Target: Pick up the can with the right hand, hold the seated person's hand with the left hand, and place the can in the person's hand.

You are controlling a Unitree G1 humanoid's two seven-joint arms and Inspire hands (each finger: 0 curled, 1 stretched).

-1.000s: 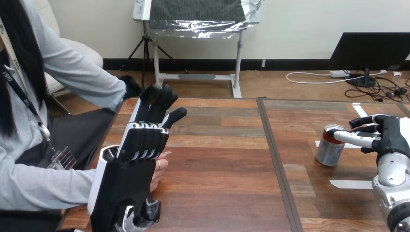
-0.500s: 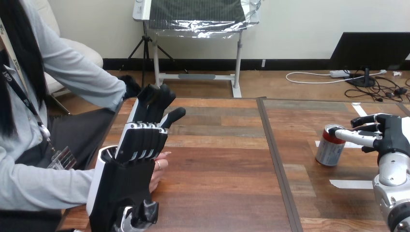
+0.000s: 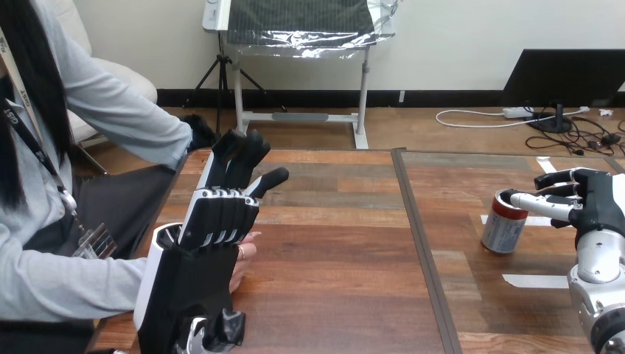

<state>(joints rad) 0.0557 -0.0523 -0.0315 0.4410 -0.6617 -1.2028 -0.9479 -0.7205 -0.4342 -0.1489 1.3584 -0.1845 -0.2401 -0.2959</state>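
Note:
A red and silver can [image 3: 504, 223] stands upright on the right part of the wooden table [image 3: 346, 258]. My right hand [image 3: 601, 209] is just right of it, open, with straight fingers [image 3: 536, 200] reaching over the can's top rim. At the left my left hand [image 3: 193, 274] stands upright, open, its straight fingers pointing away from me. The person's hand [image 3: 242, 263] rests on the table behind it, mostly hidden, fingertips showing past its right edge. I cannot tell whether the two touch.
White tape marks lie on the table near the can [image 3: 534, 280]. A dark seam [image 3: 419, 243] runs front to back between the table's two halves. The person sits at the left side, one arm [image 3: 66, 284] lying along the near left edge.
My right hand's fingers have risen slightly and shifted a little right at the can's top. The left hand and the person's hand have barely moved.

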